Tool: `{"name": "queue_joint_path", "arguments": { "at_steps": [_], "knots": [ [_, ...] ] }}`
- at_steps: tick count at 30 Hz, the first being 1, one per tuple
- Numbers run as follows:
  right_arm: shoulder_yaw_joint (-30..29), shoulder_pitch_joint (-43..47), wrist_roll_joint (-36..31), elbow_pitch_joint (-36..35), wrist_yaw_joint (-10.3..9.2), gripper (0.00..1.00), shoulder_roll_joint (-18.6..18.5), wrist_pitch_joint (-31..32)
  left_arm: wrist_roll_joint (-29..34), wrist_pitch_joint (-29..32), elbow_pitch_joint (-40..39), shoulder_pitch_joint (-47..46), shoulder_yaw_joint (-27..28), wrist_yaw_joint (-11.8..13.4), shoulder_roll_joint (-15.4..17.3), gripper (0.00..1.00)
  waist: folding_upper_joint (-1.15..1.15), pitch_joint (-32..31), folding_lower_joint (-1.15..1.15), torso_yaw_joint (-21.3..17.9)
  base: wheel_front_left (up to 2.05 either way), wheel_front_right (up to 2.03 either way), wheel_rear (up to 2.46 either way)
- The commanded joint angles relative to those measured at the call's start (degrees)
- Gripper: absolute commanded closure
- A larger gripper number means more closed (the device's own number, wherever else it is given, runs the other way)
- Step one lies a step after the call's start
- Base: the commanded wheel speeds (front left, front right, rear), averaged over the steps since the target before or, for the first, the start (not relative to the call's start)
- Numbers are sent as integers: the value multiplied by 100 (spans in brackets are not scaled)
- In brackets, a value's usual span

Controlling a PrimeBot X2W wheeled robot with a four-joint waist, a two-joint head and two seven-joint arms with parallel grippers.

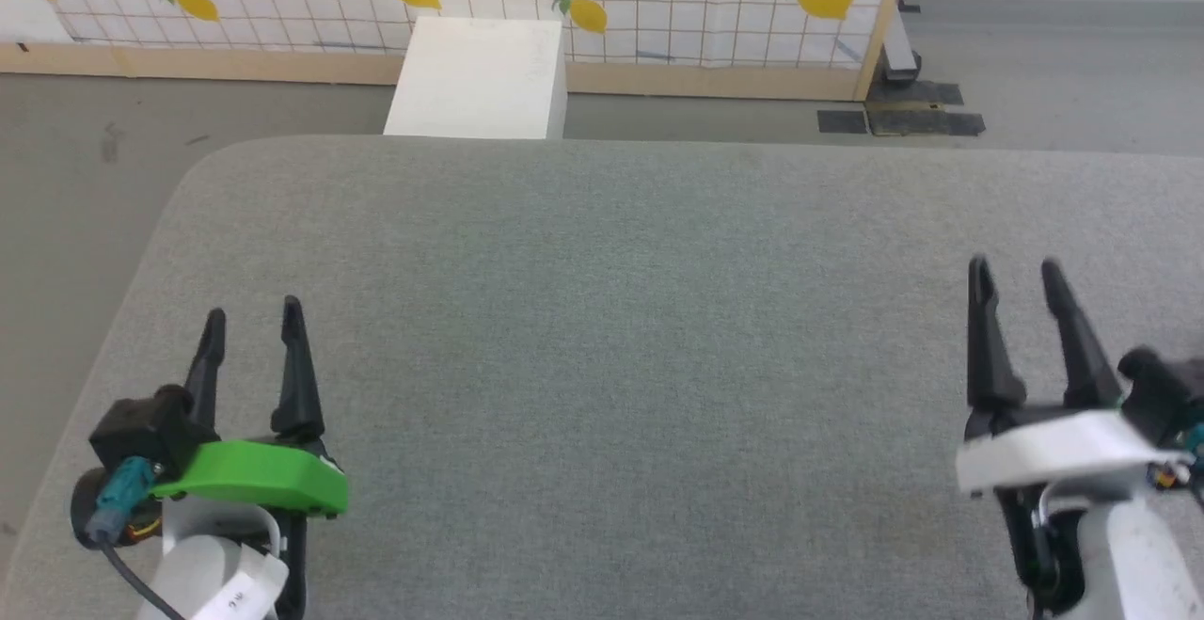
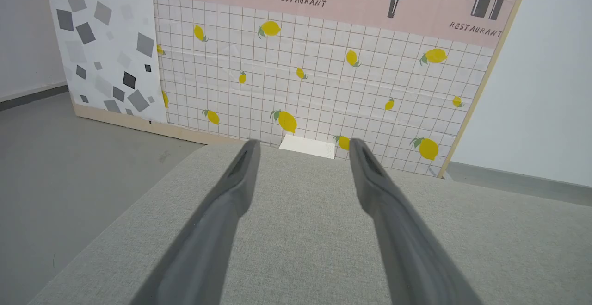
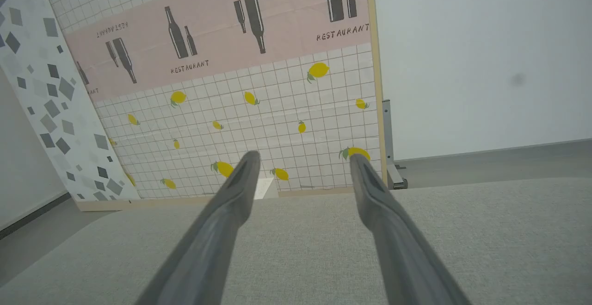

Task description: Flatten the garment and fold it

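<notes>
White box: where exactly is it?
In the head view the white box sits just beyond the far edge of the grey table, left of centre, in front of the lemon-patterned panel.

We see a grey fabric worktop (image 1: 602, 338) with grey floor (image 1: 85, 187) around it. Beyond it a white box (image 1: 480, 79), perhaps foam, stands before a wood-framed screen (image 2: 323, 87) printed with lemons under a pink restaurant band. Beside the screen is a plain white wall (image 3: 481, 64).

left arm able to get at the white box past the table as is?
Probably not. The left gripper hangs open over the table's near left corner; the box stands beyond the far edge. Nothing blocks the path, but the whole tabletop lies between.
</notes>
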Motion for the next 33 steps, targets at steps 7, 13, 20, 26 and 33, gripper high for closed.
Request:
{"name": "queue_joint_path", "arguments": {
  "at_steps": [7,13,20,26,33],
  "knots": [
    [61,527,124,205,-9,0,11,-133,180,-38,183,103,-211,-50,-74,0,0,-70,1,0,0,0,0],
    [135,746,11,286,-9,0,11,-160,278,-41,382,209,-369,-73,-74,0,0,-131,1,-58,0,0,0],
    [107,765,-112,262,-9,0,11,-114,387,29,461,275,-543,-81,-21,0,0,-150,1,-41,0,0,0],
    [109,784,-146,217,-9,0,11,-44,391,81,478,276,-618,-85,-4,0,0,-167,1,-34,0,0,0],
    [112,795,-110,187,-9,0,11,-9,279,127,471,266,-610,-81,-25,0,0,-142,1,-54,0,0,0]
  ]
}}
